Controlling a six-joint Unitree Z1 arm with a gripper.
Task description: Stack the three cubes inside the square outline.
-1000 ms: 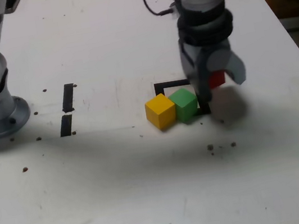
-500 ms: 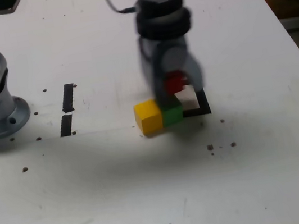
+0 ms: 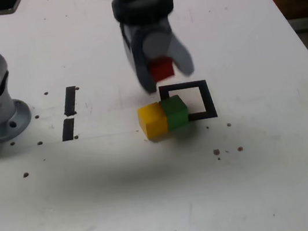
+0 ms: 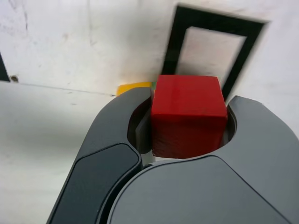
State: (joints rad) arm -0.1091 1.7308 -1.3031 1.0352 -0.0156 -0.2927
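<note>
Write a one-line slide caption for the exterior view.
Gripper holds the red cube above the table, over yellow cube and green cube at the square outline.

Your arm reaches down from above, end effector pointing downward, jaws clamped on the red cube, held aloft.

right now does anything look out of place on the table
Yes: the green cube sits askew over the square outline's corner, mostly outside it, touching the yellow cube, which is fully outside. The tool holds the red cube above them.
</note>
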